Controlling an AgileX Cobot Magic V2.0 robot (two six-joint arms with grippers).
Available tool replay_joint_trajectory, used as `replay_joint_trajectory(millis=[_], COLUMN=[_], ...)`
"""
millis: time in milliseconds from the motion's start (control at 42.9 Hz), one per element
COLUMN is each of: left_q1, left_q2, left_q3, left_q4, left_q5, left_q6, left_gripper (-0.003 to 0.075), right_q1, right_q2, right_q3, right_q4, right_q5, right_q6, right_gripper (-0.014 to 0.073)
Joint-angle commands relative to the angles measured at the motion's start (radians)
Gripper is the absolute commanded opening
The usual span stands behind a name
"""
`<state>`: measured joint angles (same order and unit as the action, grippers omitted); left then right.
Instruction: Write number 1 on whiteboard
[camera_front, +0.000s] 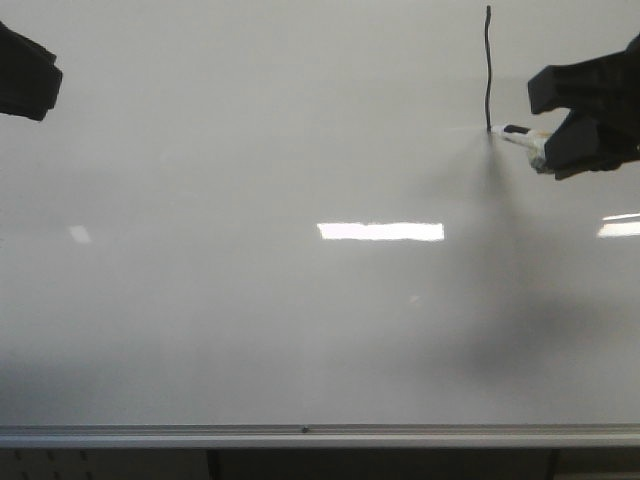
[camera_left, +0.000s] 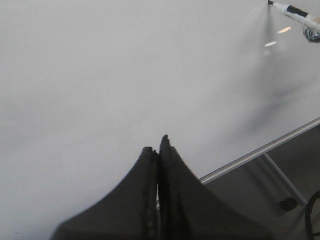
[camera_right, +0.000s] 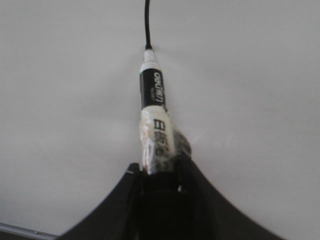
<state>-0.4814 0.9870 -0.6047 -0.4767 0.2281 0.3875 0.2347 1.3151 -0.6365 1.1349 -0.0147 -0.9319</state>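
Observation:
The whiteboard (camera_front: 250, 300) fills the front view, with its silver rail along the lower edge. A thin black vertical stroke, the number 1 (camera_front: 488, 70), runs down the upper right of the board. My right gripper (camera_front: 560, 125) is shut on a black and white marker (camera_front: 522, 135); the marker tip touches the board at the stroke's lower end. The right wrist view shows the marker (camera_right: 155, 115) in my right gripper (camera_right: 160, 172) and the stroke (camera_right: 147, 22) just beyond its tip. My left gripper (camera_left: 159, 145) is shut on nothing, at the board's upper left (camera_front: 25, 75).
Bright rectangular light reflections (camera_front: 380, 231) lie on the board's middle and right edge. The aluminium rail (camera_left: 260, 152) and a stand leg below it show in the left wrist view, where the marker (camera_left: 297, 12) also appears far off.

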Motion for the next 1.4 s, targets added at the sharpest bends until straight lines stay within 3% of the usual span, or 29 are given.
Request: replay_joint_trajectory(millis=[0,256,396,466,536,676,769,979,1188,1375], left_q1=[-0.006,-0.006,-0.006,-0.015,-0.029,-0.081,-0.124,-0.179,-0.269,-0.373], left_q2=[-0.016,-0.016,-0.016,-0.016,-0.016,-0.016,-0.016,-0.003,0.139,0.250], left_q3=[-0.029,-0.029,-0.031,-0.045,-0.074,-0.148,-0.203,-0.341,-0.435,-0.470], left_q4=[-0.013,-0.013,-0.008,-0.002,-0.001,-0.001,0.022,0.136,0.136,0.158], left_q5=[-0.065,-0.065,-0.058,-0.022,0.026,0.126,0.198,0.370,0.484,0.519], left_q6=[-0.005,-0.005,0.025,0.097,0.143,0.284,0.358,0.369,0.372,0.374], left_gripper=[-0.0020,-0.0020,-0.0018,0.0023,0.0153,0.0526,0.0654,0.0659,0.0659,0.0659], right_q1=[-0.006,-0.002,-0.003,-0.003,-0.003,-0.003,-0.002,0.074,0.271,0.361], right_q2=[-0.025,-0.249,-0.369,-0.374,-0.355,-0.281,-0.227,-0.157,-0.124,-0.101], right_q3=[-0.008,-0.012,-0.078,-0.141,-0.205,-0.329,-0.405,-0.466,-0.473,-0.473], right_q4=[0.013,0.042,0.021,-0.038,-0.110,-0.293,-0.395,-0.545,-0.620,-0.621], right_q5=[-0.010,0.084,0.246,0.362,0.487,0.748,0.920,1.089,1.027,0.944], right_q6=[-0.012,-0.012,-0.012,-0.011,-0.001,0.035,0.042,0.042,0.041,0.041], right_gripper=[-0.0087,-0.0087,-0.0087,-0.0087,-0.0087,-0.0087,-0.0087,-0.0087,-0.0087,-0.0087])
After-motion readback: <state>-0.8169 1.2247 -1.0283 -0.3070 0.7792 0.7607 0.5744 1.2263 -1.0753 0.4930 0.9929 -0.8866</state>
